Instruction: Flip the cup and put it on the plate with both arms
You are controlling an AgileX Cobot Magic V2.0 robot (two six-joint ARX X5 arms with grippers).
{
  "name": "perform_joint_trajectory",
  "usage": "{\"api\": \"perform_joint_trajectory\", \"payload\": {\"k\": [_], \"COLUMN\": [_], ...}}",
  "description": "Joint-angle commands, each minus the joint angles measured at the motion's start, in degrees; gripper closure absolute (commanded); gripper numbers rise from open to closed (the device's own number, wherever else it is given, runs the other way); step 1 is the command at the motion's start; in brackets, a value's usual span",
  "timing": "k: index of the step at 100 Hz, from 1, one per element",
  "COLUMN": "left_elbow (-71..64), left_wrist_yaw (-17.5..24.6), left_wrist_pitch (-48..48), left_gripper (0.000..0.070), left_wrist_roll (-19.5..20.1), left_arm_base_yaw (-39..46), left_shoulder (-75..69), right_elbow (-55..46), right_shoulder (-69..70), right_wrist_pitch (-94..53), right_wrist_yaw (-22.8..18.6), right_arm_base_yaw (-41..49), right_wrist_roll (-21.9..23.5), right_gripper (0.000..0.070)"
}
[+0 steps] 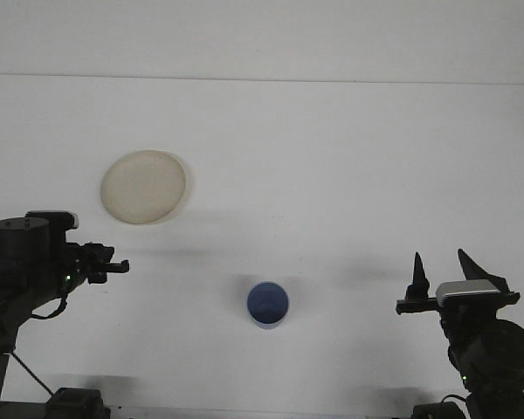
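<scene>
Right, blue cup sits on the white bench, near the front edge, roughly centred between the two arms. Its opening shows as a dark blue circle with a paler rim around it; from this overhead angle cannot tell for sure which way up it stands. Nothing touches it.

Plate, cream and round, lies flat toward the left side of the bench, further back than the cup and well apart from it. Bare, nothing on it.

Left gripper sits at the left edge, raised, pointing right toward the middle of the bench, just in front of the plate and not touching it. Tips are small and dark here, and nearly closed together. Black arm body with a green light behind it, cable hanging below.

Right gripper is at the front right corner, fingers pointing up and away with a clear gap between them, spread, holding nothing. Well apart from the cup. Grey camera block just below the fingers, round black joint under that.
</scene>
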Motion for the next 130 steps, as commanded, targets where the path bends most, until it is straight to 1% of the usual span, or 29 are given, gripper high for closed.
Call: {"api": "perform_joint_trajectory", "payload": {"k": [1, 4, 9, 10, 18, 22, 26, 29, 42, 50, 63, 76, 91, 108, 130], "left_elbow": [1.4, 1.4, 1.4, 1.4, 1.4, 1.4, 1.4, 1.4, 1.4, 1.4, 1.9, 3.5, 5.6, 6.4, 7.5], "left_wrist_yaw": [0.3, 0.3, 0.3, 0.2, 0.2, 0.2, 0.2, 0.2, 0.2, 0.2, 0.2, 0.2, 0.2, 0.2, 0.1], "left_wrist_pitch": [0.3, 0.2, 0.2, 0.2, 0.2, 0.2, 0.2, 0.2, 0.1, 0.2, -0.1, -0.3, 0.0, 3.1, 6.0], "left_gripper": [0.0676, 0.0658, 0.0561, 0.0522, 0.0284, 0.0187, 0.0118, 0.0094, 0.0086, 0.0086, 0.0086, 0.0086, 0.0087, 0.0087, 0.0087], "left_wrist_roll": [0.9, 0.9, 0.9, 0.9, 0.9, 0.9, 0.9, 0.9, 0.9, 0.0, -0.3, -1.0, -2.8, -4.8, -4.9], "left_arm_base_yaw": [0.0, 0.0, 0.0, 0.0, 0.0, 0.0, 0.0, 0.0, 0.0, -0.3, -3.2, -9.5, -18.4, -29.0, -39.3], "left_shoulder": [0.0, -0.1, -0.1, -0.1, -0.1, -0.1, -0.1, -0.1, -0.1, 0.1, 1.4, 4.4, 9.6, 15.9, 24.1], "right_elbow": [0.3, 0.3, 0.3, 0.3, 0.3, 0.3, 0.3, 0.3, 0.3, 0.3, 0.3, 0.3, 0.3, 0.3, 0.3], "right_shoulder": [0.0, 0.0, 0.0, 0.0, 0.0, 0.0, 0.0, 0.0, 0.0, 0.0, 0.0, 0.0, 0.0, 0.0, 0.0], "right_wrist_pitch": [0.6, 0.6, 0.6, 0.6, 0.6, 0.6, 0.6, 0.6, 0.6, 0.6, 0.6, 0.6, 0.6, 0.6, 0.6], "right_wrist_yaw": [0.0, 0.0, 0.0, 0.0, 0.0, 0.0, 0.0, 0.0, 0.0, 0.0, 0.0, 0.0, 0.0, 0.0, 0.0], "right_arm_base_yaw": [0.1, 0.1, 0.1, 0.1, 0.1, 0.1, 0.1, 0.1, 0.1, 0.1, 0.1, 0.1, 0.1, 0.1, 0.1], "right_wrist_roll": [-0.2, -0.2, -0.2, -0.2, -0.2, -0.2, -0.2, -0.2, -0.2, -0.2, -0.2, -0.2, -0.2, -0.2, -0.2], "right_gripper": [0.0212, 0.0212, 0.0212, 0.0212, 0.0212, 0.0212, 0.0212, 0.0212, 0.0212, 0.0212, 0.0212, 0.0212, 0.0212, 0.0212, 0.0212]}}
